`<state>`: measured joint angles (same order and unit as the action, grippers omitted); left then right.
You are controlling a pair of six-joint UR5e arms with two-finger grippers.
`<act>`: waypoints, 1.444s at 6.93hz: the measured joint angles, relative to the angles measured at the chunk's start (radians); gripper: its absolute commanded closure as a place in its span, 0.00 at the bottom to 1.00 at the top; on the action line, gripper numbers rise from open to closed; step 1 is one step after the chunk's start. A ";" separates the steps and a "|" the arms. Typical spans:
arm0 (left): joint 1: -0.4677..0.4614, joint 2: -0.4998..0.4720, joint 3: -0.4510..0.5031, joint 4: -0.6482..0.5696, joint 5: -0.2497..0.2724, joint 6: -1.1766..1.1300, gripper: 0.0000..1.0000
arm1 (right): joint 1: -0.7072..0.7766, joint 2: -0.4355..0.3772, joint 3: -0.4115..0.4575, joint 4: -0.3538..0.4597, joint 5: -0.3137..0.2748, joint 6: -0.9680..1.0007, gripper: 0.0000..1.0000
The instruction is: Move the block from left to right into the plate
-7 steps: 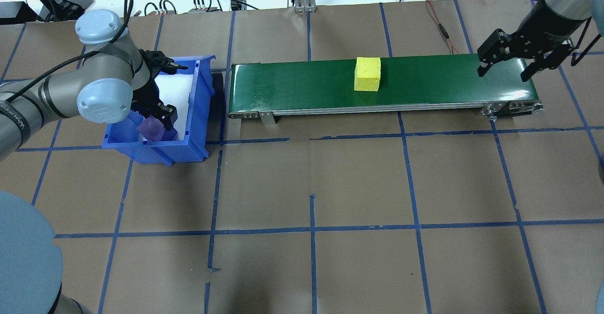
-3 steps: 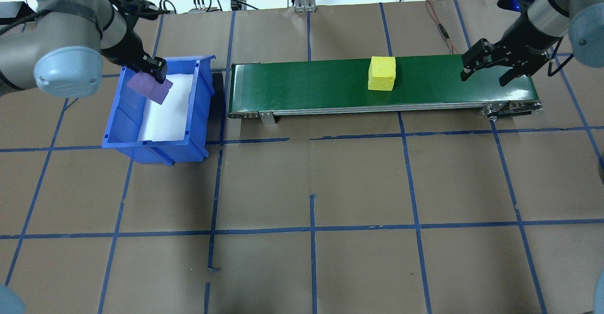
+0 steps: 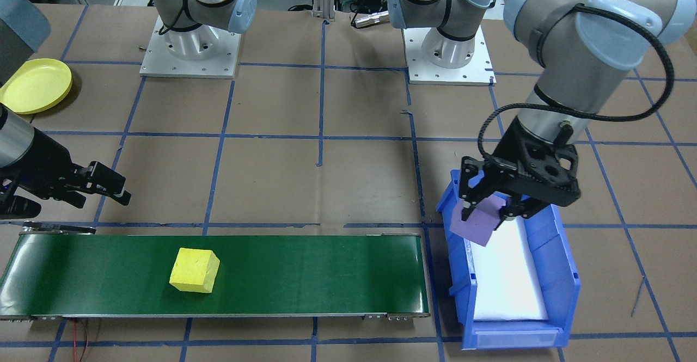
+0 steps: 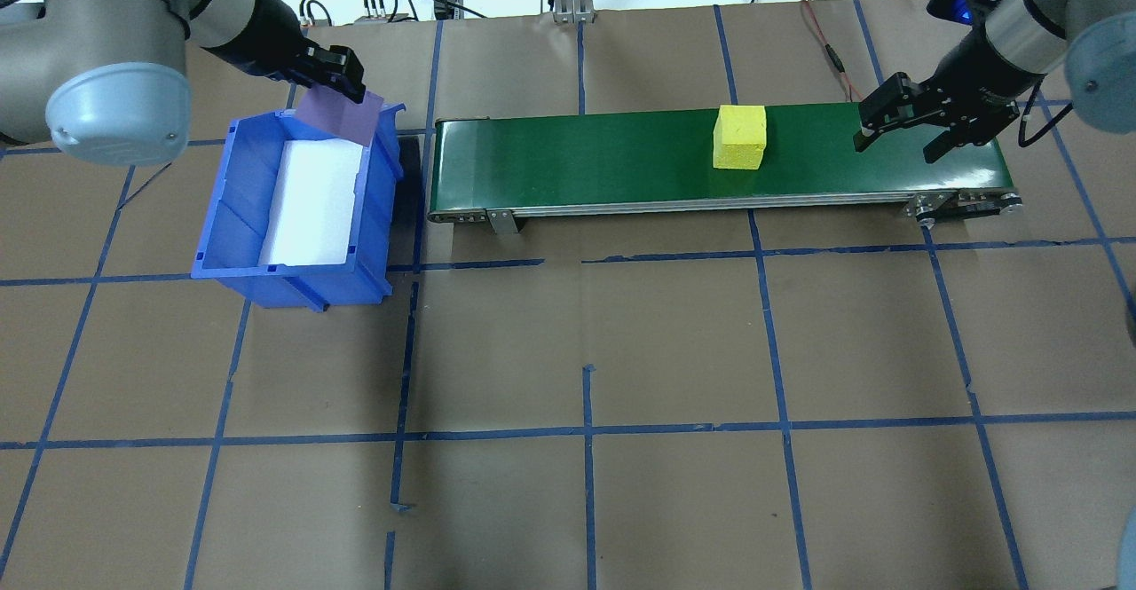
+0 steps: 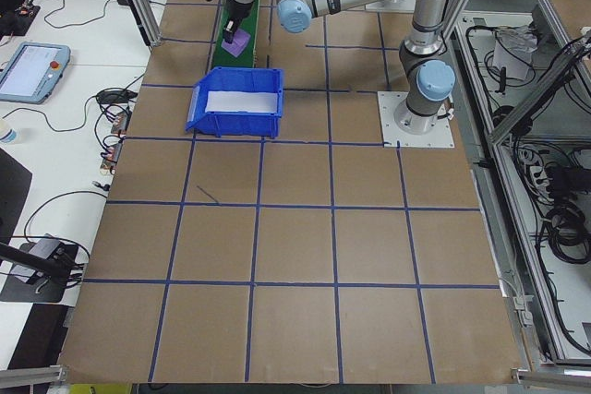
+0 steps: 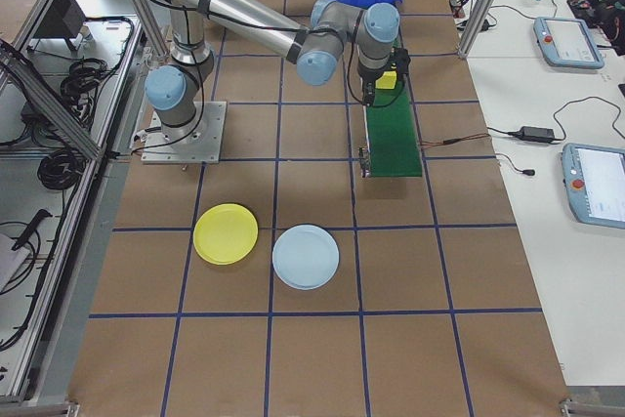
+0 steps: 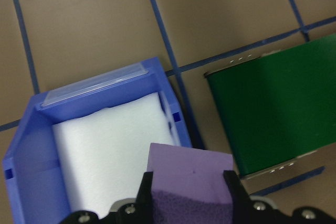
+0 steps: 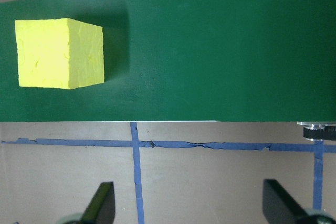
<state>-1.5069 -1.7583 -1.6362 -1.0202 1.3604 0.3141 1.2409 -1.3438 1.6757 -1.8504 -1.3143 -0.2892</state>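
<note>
Left gripper [image 4: 342,84] is clamped on the purple block [image 4: 340,116] above the blue bin [image 4: 232,217]. Right gripper [image 4: 898,136] hangs spread wide over the belt [image 4: 577,164], near the yellow block [image 4: 740,137].

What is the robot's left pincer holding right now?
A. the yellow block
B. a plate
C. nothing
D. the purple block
D. The left pincer is shut on the purple block, lifted above the blue bin, while the yellow block sits alone on the green belt.
</note>
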 measured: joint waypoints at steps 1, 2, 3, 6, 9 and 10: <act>-0.074 -0.017 0.000 0.004 -0.009 -0.078 0.61 | 0.000 0.001 0.001 -0.005 0.001 -0.004 0.00; -0.134 -0.043 -0.002 0.016 -0.010 -0.129 0.61 | 0.000 0.005 0.001 -0.033 0.001 -0.006 0.00; -0.171 -0.084 -0.007 0.053 -0.009 -0.151 0.61 | 0.000 0.013 0.002 -0.079 0.001 -0.006 0.00; -0.191 -0.198 -0.010 0.192 0.003 -0.161 0.07 | 0.000 0.061 0.001 -0.201 0.030 -0.007 0.00; -0.191 -0.214 0.001 0.207 0.064 -0.156 0.00 | 0.000 0.113 0.001 -0.271 0.070 -0.005 0.00; -0.186 -0.205 0.004 0.205 0.079 -0.153 0.00 | 0.000 0.131 0.001 -0.286 0.092 -0.005 0.00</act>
<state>-1.6930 -1.9634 -1.6324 -0.8153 1.4396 0.1612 1.2410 -1.2130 1.6768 -2.1360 -1.2220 -0.2943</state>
